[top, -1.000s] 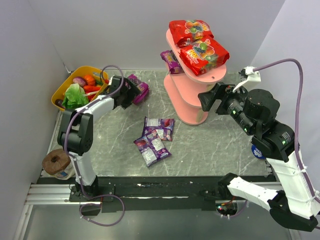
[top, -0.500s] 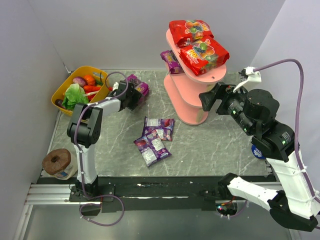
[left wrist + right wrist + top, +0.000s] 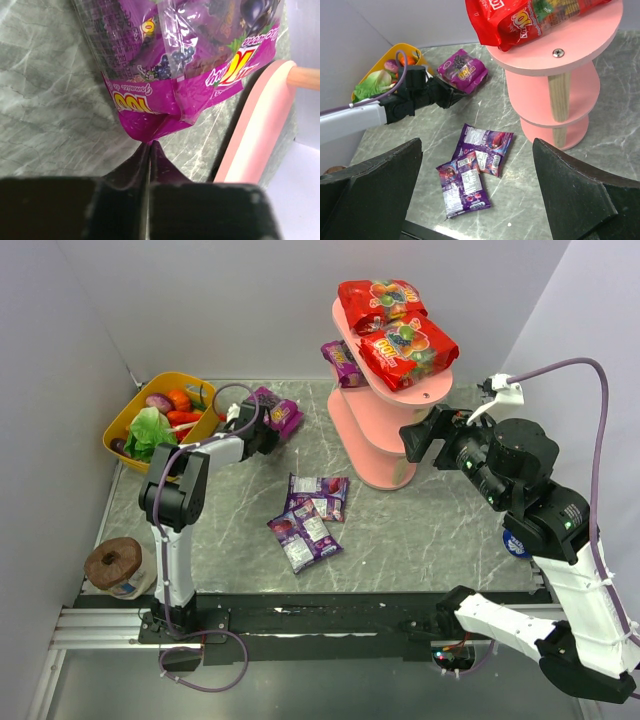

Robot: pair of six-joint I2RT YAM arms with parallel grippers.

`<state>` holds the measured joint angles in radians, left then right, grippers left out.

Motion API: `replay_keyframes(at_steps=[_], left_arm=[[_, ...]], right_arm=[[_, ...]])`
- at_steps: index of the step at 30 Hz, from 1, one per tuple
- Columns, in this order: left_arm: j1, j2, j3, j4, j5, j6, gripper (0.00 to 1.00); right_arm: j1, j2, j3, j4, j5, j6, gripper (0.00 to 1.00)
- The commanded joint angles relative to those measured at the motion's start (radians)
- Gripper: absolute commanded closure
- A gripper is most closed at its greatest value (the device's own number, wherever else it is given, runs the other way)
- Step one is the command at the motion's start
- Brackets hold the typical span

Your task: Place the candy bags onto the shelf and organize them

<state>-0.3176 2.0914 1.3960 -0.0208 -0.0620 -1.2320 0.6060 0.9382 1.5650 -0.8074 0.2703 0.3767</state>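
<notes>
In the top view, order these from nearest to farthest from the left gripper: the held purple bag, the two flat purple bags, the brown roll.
1. The held purple bag, pinched in the left gripper.
2. The flat purple bags, mid-table.
3. The brown roll, near-left corner.

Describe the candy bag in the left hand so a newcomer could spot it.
Start at the yellow basket, far left. Just right of it, the left hand pinches a purple bag by its edge. The other purple bags lie loose nearer the arms or on the pink shelf.
</notes>
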Motion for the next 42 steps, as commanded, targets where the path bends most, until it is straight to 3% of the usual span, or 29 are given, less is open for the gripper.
replay_keyframes(at_steps=[1, 7, 20, 26, 28, 37, 40, 41, 42], left_arm=[[0.002, -0.016, 0.029, 0.024, -0.010, 0.023, 0.99], [-0.003, -0.093, -0.055, -0.034, 0.025, 0.107, 0.99], [-0.032, -0.477, -0.550, 0.013, 0.120, 0.361, 0.98], [-0.003, -0.706, -0.727, -0.018, 0.082, 0.344, 0.77], [0.017, -0.741, -0.767, -0.025, 0.067, 0.333, 0.74], [0.150, -0.789, -0.749, -0.039, 0.091, 0.338, 0.96], [0.149, -0.792, -0.753, -0.012, 0.126, 0.348, 0.75], [0.149, -0.806, -0.762, -0.001, 0.151, 0.341, 0.62], [0.149, -0.814, -0.770, 0.015, 0.162, 0.336, 0.56]], right_arm=[[-0.006, -0.004, 0.023, 0.025, 0.009, -0.013, 0.03], [-0.006, 0.020, 0.024, 0.051, -0.034, -0.024, 0.03], [0.037, 0.088, -0.043, 0.206, -0.238, -0.111, 0.06], [0.129, 0.128, -0.071, 0.255, -0.246, -0.133, 0.07], [0.149, 0.143, -0.079, 0.266, -0.252, -0.130, 0.07], [0.187, 0.191, -0.060, 0.266, -0.266, -0.127, 0.07], [0.196, 0.192, -0.057, 0.260, -0.261, -0.127, 0.07], [0.201, 0.194, -0.059, 0.260, -0.257, -0.124, 0.07], [0.201, 0.194, -0.059, 0.261, -0.256, -0.122, 0.07]])
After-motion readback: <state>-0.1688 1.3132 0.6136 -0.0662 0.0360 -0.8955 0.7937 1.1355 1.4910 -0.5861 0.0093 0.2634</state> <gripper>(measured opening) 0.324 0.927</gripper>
